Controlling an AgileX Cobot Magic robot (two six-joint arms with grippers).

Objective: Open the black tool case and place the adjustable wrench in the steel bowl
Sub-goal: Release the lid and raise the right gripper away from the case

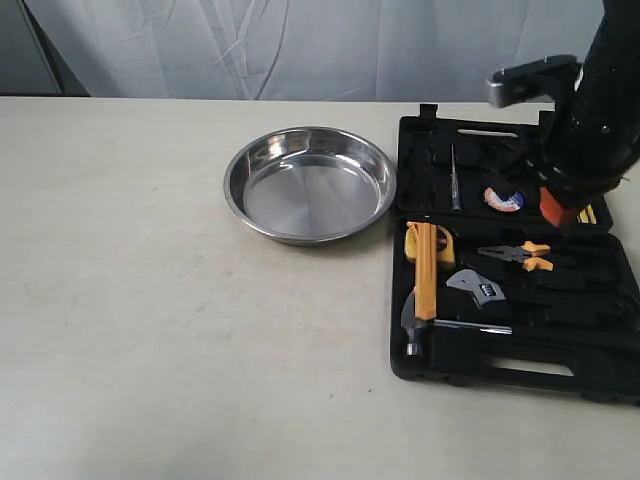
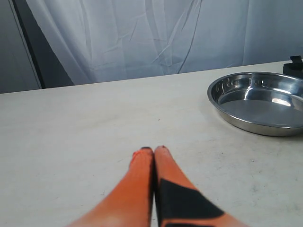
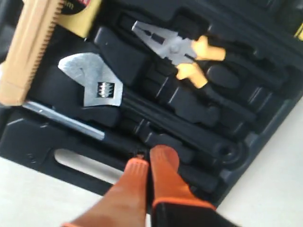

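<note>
The left gripper (image 2: 154, 150) is seen empty, fingers pressed together, over bare table left of the bowl (image 1: 310, 195). Right of the bowl the case (image 1: 470, 372) is laid open. The wrench (image 1: 478, 289) is seated there in its moulded slot, with the hammer (image 1: 425, 290) on its front side and the pliers (image 1: 522, 256) just past it. The right gripper (image 3: 149, 158) is poised over the case, closed on nothing. A miss is likely unless the fingers are spread first. The black handle is easily lost against black plastic, and the case may be dragged if the wrench sticks. The table (image 1: 150, 300) is pale, matte and faintly scuffed; a white sheet (image 1: 300, 50) is hung behind the bowl.
</note>
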